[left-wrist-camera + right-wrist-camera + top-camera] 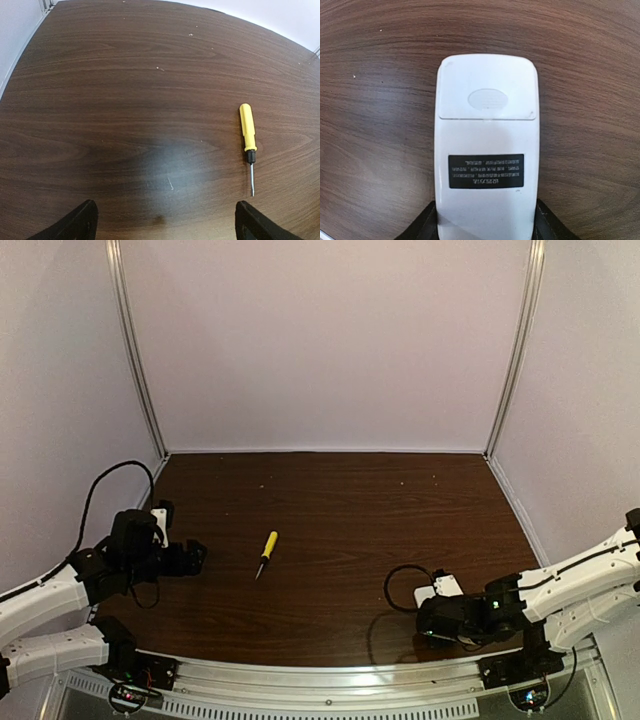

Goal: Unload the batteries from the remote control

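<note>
Right hand (485, 226) pinches the remote control (486, 125) by its sides, back up on the bench (375, 100); left hand (165, 225) hangs wide.

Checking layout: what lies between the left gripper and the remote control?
Top view: only the yellow-handled screwdriver, nearer the left gripper; beyond it, bare table up to a black cable loop by the remote control.

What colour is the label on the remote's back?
Black label with pale print on the white remote control; right wrist view shows it best.
</note>
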{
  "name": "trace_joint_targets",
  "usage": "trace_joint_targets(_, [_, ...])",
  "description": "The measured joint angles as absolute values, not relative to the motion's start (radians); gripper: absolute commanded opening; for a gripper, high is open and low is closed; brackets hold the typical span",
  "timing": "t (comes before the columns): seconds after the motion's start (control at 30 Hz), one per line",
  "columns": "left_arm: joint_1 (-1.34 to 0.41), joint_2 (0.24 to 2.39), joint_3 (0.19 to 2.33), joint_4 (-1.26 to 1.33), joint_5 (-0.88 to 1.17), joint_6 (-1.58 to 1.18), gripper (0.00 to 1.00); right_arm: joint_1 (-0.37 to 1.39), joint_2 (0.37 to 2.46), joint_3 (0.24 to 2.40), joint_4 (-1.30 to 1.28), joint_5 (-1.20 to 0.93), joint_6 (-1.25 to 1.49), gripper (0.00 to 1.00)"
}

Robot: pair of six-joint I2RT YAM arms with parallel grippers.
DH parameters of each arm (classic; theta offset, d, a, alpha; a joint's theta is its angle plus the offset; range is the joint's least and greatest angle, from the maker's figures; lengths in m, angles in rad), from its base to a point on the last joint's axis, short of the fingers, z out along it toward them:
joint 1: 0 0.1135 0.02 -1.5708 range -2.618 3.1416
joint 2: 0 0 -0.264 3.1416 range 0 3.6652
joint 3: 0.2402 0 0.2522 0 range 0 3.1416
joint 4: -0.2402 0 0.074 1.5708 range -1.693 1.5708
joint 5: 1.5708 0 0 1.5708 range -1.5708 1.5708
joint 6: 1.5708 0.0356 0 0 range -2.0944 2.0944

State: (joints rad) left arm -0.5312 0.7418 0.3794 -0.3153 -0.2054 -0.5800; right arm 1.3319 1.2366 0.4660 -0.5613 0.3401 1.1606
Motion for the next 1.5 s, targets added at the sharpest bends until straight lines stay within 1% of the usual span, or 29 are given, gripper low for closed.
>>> trace_joint_targets(0.07, [-0.531, 0.743, 0.379, -0.315, -0.206, -0.581, 0.97, 1.333, 1.237, 0.467, -0.559, 0.341, 1.157, 0.44])
trace_joint_targets(0.4, [-0.531, 0.760, 0.379, -0.307, -0.190, -0.582, 0.97, 1.336, 1.218, 0.495, -0.554, 0.357, 1.080, 0.39])
trace_joint_targets(0.7, [-0.531, 0.830, 0.389, -0.202, -0.030, -0.549, 0.97, 1.335, 1.242, 0.691, -0.439, 0.505, 0.794, 0.31])
trace_joint_targets(0.83, [-0.532, 0.921, 0.419, -0.130, 0.072, -0.537, 0.97, 1.318, 1.295, 0.767, -0.356, 0.550, 0.652, 0.31])
trace_joint_targets(1.0, [-0.563, 0.995, 0.424, -0.023, 0.188, -0.533, 0.97, 1.310, 1.313, 0.774, -0.272, 0.553, 0.539, 0.31])
trace_joint_targets(1.2, [-0.638, 0.999, 0.426, 0.016, 0.271, -0.535, 0.96, 1.310, 1.311, 0.729, -0.181, 0.488, 0.469, 0.30])
trace_joint_targets(1.23, [-0.648, 0.994, 0.427, 0.019, 0.279, -0.536, 0.96, 1.310, 1.311, 0.718, -0.165, 0.469, 0.460, 0.28])
trace_joint_targets(1.4, [-0.714, 0.941, 0.426, 0.021, 0.301, -0.553, 0.96, 1.314, 1.299, 0.664, -0.088, 0.308, 0.378, 0.23])
trace_joint_targets(1.5, [-0.750, 0.900, 0.426, 0.022, 0.304, -0.568, 0.96, 1.329, 1.299, 0.662, -0.065, 0.246, 0.334, 0.22])
